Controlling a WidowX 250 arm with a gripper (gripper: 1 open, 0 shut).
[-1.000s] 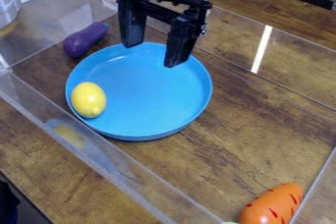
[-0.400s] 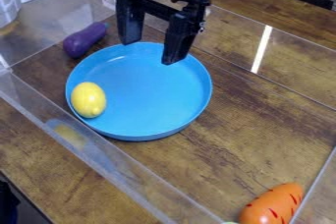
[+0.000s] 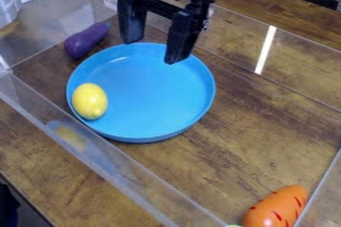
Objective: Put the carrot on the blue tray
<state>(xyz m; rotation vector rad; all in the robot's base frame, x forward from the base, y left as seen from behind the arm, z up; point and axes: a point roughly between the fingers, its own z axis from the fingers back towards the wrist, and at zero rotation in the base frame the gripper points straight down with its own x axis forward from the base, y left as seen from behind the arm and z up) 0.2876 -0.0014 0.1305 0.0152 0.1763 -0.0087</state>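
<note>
With its jaws wide open and empty over the blue tray's [image 3: 200, 97] far rim, the gripper [image 3: 155, 51] should travel to the near right corner of the worktop [image 3: 266, 141] and straddle the carrot [image 3: 277, 209] across its body.

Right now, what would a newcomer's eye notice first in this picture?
The large round blue tray in the middle of the wooden table, with a yellow lemon lying on its left side. Above its far rim hangs the black gripper, open and empty. The orange carrot lies far away at the bottom right corner.
</note>
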